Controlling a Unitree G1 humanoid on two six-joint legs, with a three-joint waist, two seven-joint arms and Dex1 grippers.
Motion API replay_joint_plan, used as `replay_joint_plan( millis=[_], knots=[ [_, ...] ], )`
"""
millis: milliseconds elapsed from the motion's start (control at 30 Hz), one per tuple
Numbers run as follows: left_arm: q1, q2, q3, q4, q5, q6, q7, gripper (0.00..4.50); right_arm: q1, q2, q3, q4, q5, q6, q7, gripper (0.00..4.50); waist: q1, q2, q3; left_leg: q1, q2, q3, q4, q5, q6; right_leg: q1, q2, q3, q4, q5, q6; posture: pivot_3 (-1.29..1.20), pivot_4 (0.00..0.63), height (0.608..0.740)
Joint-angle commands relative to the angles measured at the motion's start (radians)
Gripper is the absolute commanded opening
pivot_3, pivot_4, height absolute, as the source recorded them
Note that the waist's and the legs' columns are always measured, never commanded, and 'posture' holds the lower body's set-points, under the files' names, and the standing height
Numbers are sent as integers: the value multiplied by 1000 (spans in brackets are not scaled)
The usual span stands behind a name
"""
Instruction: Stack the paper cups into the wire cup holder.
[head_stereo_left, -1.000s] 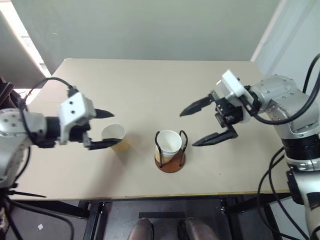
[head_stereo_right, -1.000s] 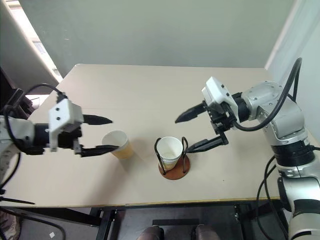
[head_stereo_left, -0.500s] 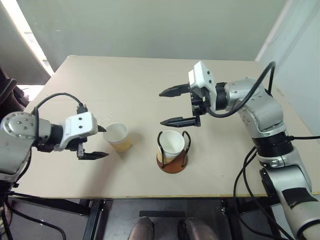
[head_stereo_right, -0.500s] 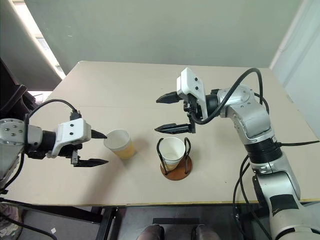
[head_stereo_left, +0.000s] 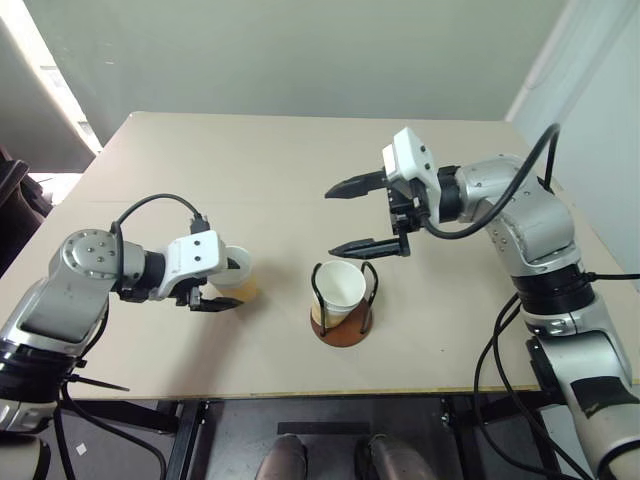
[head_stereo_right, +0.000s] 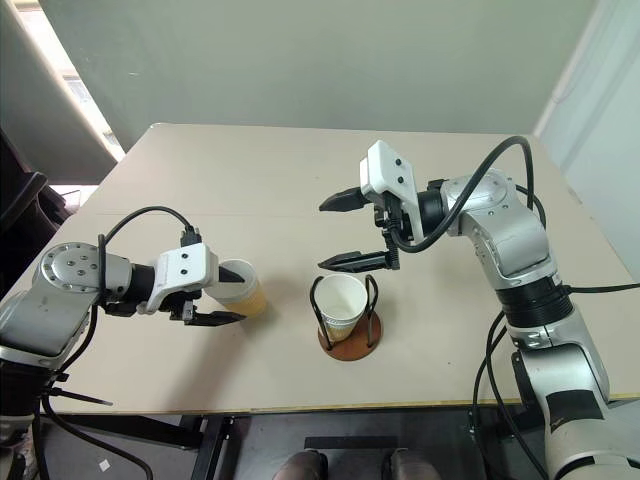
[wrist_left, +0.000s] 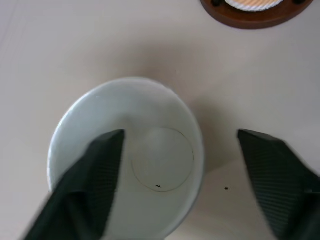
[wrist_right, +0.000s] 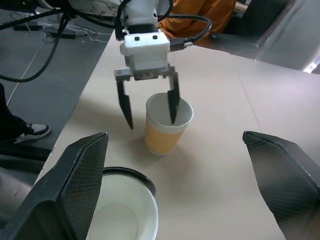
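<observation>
Moved down over the loose paper cup (head_stereo_left: 237, 276) since before: left gripper (wrist_right: 150, 106), half open, one finger inside the rim, one outside. Could tip it with a crooked squeeze. Right gripper (head_stereo_left: 366, 213) wide, empty, near the wire cup holder (head_stereo_left: 343, 318) with a cup inside.

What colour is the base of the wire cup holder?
Reddish-brown, on the wire cup holder; the left eye view shows it best.

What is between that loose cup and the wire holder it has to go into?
On the table nothing lies between the loose cup and the holder. The holder already contains a cup, and the open right gripper hangs just beyond and above it.
</observation>
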Motion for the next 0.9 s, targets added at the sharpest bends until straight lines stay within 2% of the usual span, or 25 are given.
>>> replay_joint_plan(
  millis=[33,167,233,300,467,533,633,700,767,900],
  knots=[
    [-12,6,25,-15,-8,-5,-16,2155,-15,-14,-21,-25,8,-14,10,4500,0,0,0,0,0,0,0,0,0,0,0,0,0,0,0,0,150,740],
    [-13,5,33,-18,-15,-4,-26,724,-24,-29,-29,-34,27,-5,40,4500,1,0,0,0,0,0,0,0,0,0,0,0,0,0,0,0,150,740],
    [-30,5,61,-42,-66,18,-51,21,-30,-49,-36,-30,32,-4,62,4500,1,0,0,0,0,0,0,0,0,0,0,0,0,0,0,0,150,740],
    [-56,7,88,-62,-118,36,-80,21,-26,-83,-46,-34,46,4,97,4500,3,0,0,-1,0,0,1,0,0,0,0,0,0,0,0,0,150,740],
    [-223,-13,137,-77,-278,74,-171,21,19,-246,-91,-63,114,29,243,4500,20,0,0,-4,-1,0,4,0,0,0,0,-1,-1,0,1,0,150,740],
    [-347,-49,137,-43,-322,84,-193,21,46,-325,-121,-62,138,29,308,4500,23,-1,0,-3,-1,1,7,0,0,1,0,0,-1,0,1,0,150,740],
    [-525,-115,113,16,-363,88,-253,21,38,-386,-178,-13,157,45,308,4500,24,-1,0,-4,-1,1,11,0,1,2,0,0,-1,2,4,0,150,740],
    [-603,-165,76,44,-385,86,-324,21,32,-410,-203,10,157,47,303,4500,21,0,0,-4,-1,1,11,0,2,4,0,2,-3,3,7,0,150,740],
    [-652,-199,-30,44,-410,50,-363,21,35,-429,-210,23,133,31,286,4500,15,0,0,-1,-1,3,10,0,4,7,0,3,-5,4,8,0,150,740],
    [-674,-177,-210,28,-420,-46,-368,21,58,-433,-213,-7,134,35,263,4500,7,0,0,0,-1,3,11,1,6,9,0,4,-7,5,11,0,150,740]
  ],
)
